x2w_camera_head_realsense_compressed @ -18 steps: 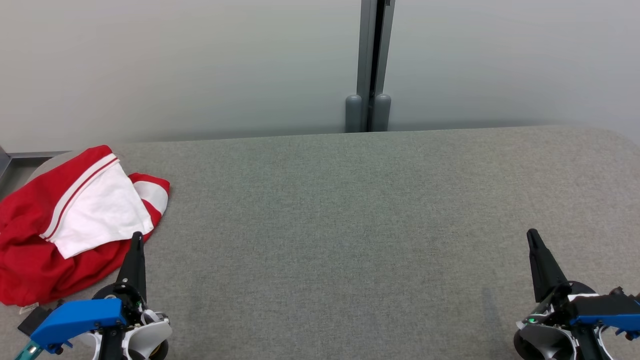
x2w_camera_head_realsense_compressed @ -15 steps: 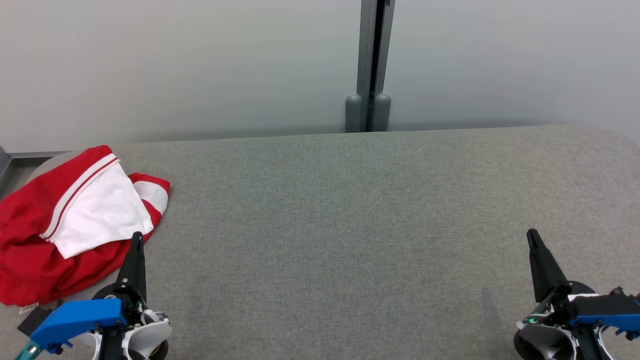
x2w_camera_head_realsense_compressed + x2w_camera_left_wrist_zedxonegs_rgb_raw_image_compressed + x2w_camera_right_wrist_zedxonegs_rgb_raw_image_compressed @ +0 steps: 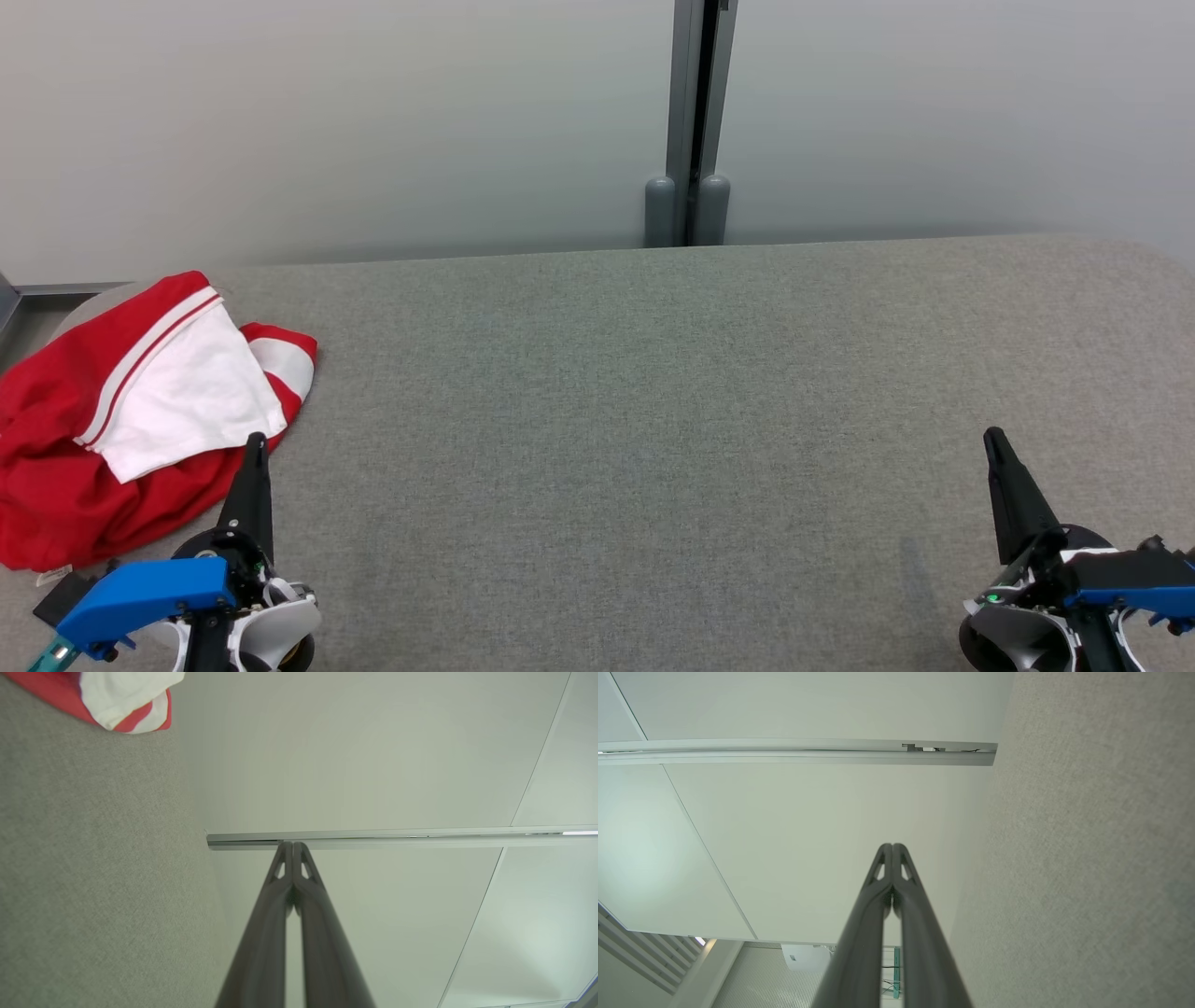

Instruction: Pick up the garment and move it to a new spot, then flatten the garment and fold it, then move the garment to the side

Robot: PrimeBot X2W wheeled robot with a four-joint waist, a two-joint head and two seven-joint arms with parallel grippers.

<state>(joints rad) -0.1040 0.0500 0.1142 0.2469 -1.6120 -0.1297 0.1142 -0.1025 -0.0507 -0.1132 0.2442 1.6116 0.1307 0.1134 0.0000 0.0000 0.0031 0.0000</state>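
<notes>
Head view: red-and-white garment (image 3: pixel 177 401) crumpled far left — left end effector (image 3: pixel 254 442) and right end effector (image 3: pixel 992 437) both pressed together.

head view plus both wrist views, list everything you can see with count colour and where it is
garment: 1, red with white panel and stripes, crumpled at the left end of the table
table: 1, grey fabric top, spans the head view
wall panels: 2, pale grey, behind the table's far edge
post: 1, grey metal, upright between the wall panels
left gripper: 1, dark fingers on a blue and white body, lower left, shut, holds nothing, tip by the garment's near edge
right gripper: 1, dark fingers on a blue and white body, lower right, shut, holds nothing, over bare table
</notes>
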